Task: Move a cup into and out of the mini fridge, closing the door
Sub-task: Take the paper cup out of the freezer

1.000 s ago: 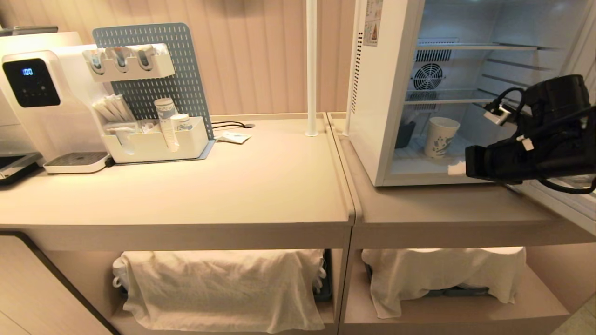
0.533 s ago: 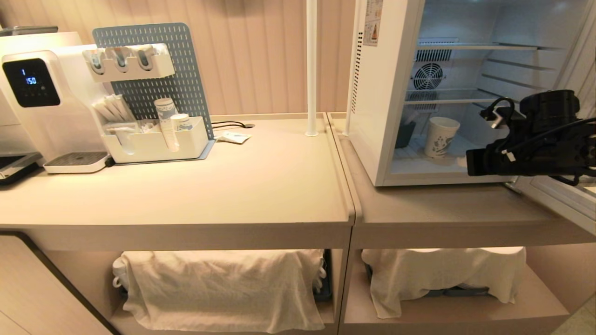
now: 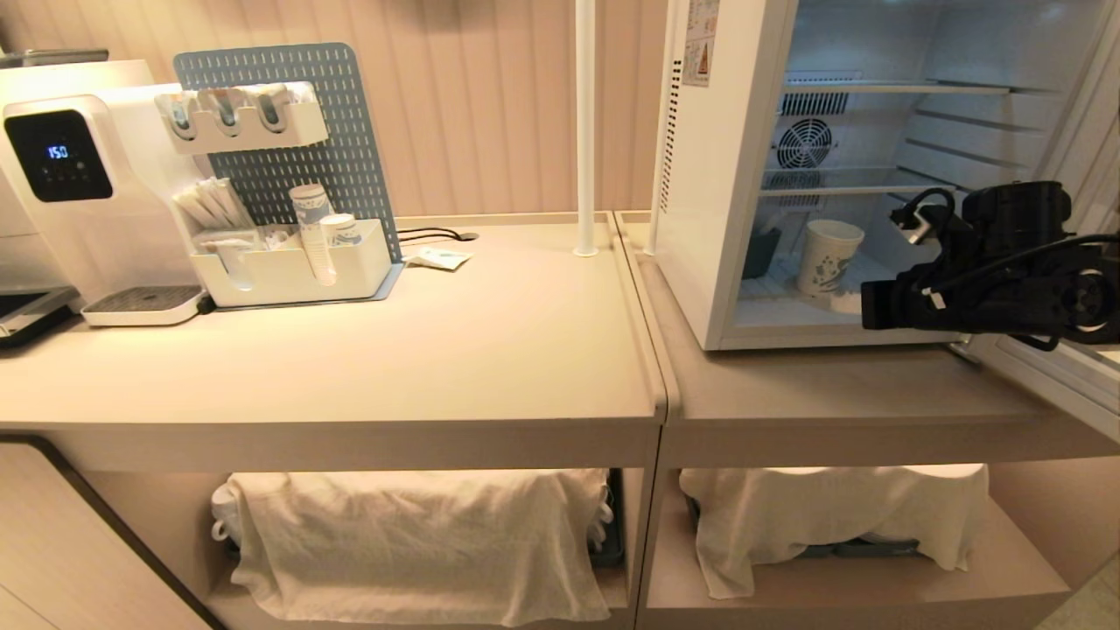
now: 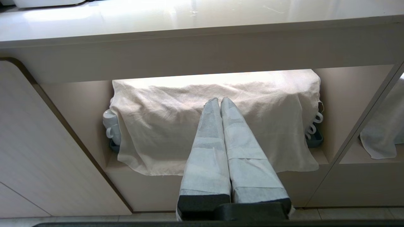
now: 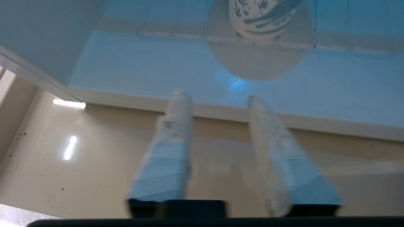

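The mini fridge [image 3: 717,175] stands open on the right counter. Its door [image 3: 1063,372] is swung out to the right, behind my right arm. The cup [image 3: 827,256], white with a blue print, stands upright on the fridge floor [image 5: 157,69] below the lowest shelf. My right gripper [image 3: 853,304] hovers at the fridge's front sill, tilted down and pointing in. In the right wrist view the right gripper [image 5: 217,96] is open and empty, a short way before the cup [image 5: 262,19]. My left gripper [image 4: 220,100] is shut and parked low, facing the cloth under the counter.
A dark blue container [image 3: 759,254] sits left of the cup inside the fridge. A white pole [image 3: 585,131] rises between the counters. The coffee machine [image 3: 79,175] and an organiser with stacked paper cups [image 3: 311,232] stand far left. Cloths [image 3: 420,534] cover the lower shelves.
My right arm's wrist has sunk and turned a little. Its gripper end has edged left toward the fridge opening. The cup and the door have not moved.
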Available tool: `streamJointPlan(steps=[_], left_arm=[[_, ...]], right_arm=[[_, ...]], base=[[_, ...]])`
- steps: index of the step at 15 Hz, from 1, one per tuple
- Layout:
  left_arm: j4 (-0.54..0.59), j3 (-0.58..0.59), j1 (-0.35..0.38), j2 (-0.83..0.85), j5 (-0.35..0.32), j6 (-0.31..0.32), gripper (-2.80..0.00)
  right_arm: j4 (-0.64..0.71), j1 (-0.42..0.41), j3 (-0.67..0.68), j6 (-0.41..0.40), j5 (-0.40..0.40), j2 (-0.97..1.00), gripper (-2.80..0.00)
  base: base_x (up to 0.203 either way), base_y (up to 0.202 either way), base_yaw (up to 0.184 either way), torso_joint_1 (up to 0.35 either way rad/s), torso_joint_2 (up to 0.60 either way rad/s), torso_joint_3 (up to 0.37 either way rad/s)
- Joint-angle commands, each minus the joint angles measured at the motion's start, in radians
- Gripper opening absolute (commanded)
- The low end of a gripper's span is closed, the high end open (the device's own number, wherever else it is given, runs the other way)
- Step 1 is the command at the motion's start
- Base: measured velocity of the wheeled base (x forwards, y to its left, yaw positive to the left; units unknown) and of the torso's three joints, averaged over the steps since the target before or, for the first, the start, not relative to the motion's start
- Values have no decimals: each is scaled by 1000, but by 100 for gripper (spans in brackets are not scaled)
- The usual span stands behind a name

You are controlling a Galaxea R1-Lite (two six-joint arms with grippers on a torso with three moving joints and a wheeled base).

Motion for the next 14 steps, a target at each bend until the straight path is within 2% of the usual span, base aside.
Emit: streamJointPlan(steps=[1, 5, 9, 14], left_arm=[[-1, 0, 0, 1, 0, 0, -280], [-1, 0, 0, 1, 0, 0, -280], [0, 0, -1, 1, 0, 0, -280], [0, -1, 0, 1, 0, 0, -280]], right_arm=[[-7, 1, 22, 0, 3, -7, 0], [-24, -1, 24, -2, 19, 18, 0], [-118, 1, -16, -2, 20, 100, 0], [-240, 1, -146, -13, 17, 216, 0]], base=[[0, 0, 0, 0, 0, 0], [0, 0, 0, 0, 0, 0], [0, 0, 0, 0, 0, 0], [0, 0, 0, 0, 0, 0]])
